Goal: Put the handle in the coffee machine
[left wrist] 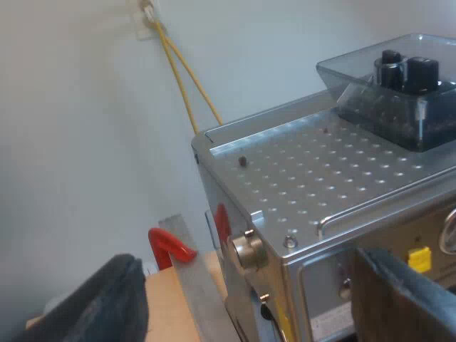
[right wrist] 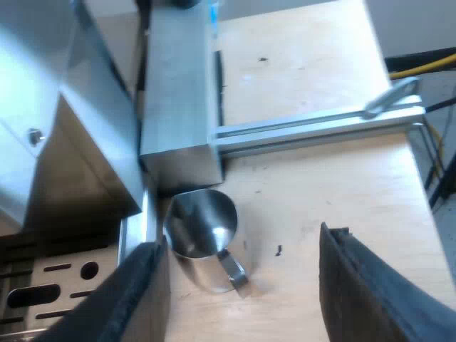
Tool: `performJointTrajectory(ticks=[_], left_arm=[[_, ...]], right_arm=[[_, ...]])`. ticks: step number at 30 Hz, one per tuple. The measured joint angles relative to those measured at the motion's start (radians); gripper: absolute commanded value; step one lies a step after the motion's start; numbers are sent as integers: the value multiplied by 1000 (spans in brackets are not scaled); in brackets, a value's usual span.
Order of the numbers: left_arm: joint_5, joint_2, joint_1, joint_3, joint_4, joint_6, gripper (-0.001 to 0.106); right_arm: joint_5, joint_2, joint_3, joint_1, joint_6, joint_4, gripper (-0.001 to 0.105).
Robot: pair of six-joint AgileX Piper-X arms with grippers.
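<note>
— How does the left gripper [left wrist: 249,285] stand?

— Its two black fingers are spread wide with nothing between them. Past them is the upper corner of the boxy silver metal espresso machine [left wrist: 320,171]: a perforated top plate and a round brass-coloured knob [left wrist: 249,251] at the corner. The clear smoky plastic bean hopper [left wrist: 399,78] sits on the top, farther in.

— And the handle?

— A red curved piece [left wrist: 171,246] shows low beside the machine's side, against a grey metal bar [left wrist: 191,278]. I cannot tell what it belongs to. Thin yellow cables [left wrist: 182,71] run down the white wall [left wrist: 71,157] behind.

— The right gripper [right wrist: 242,242]?

— Also spread apart, holding nothing. In the gap, closer to one finger, a small shiny steel pitcher [right wrist: 203,224] stands upright on the light wooden table [right wrist: 320,185], just beside the machine's slotted drip tray [right wrist: 57,285]. Beyond the pitcher are a grey metal block [right wrist: 178,92] and a long aluminium rail [right wrist: 313,125] lying across the table.
</note>
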Motion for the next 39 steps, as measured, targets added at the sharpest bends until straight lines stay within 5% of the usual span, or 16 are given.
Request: performJointTrajectory(ticks=[14, 26, 39], left_arm=[[0, -341, -23, 0, 398, 81, 63], [7, -365, -23, -24, 651, 169, 63], [-36, -365, -23, 36, 628, 76, 63]], right_arm=[[-13, -390, 174, 0, -21, 15, 50], [24, -590, 224, 2, -45, 76, 50], [36, -594, 224, 2, -89, 141, 34]])
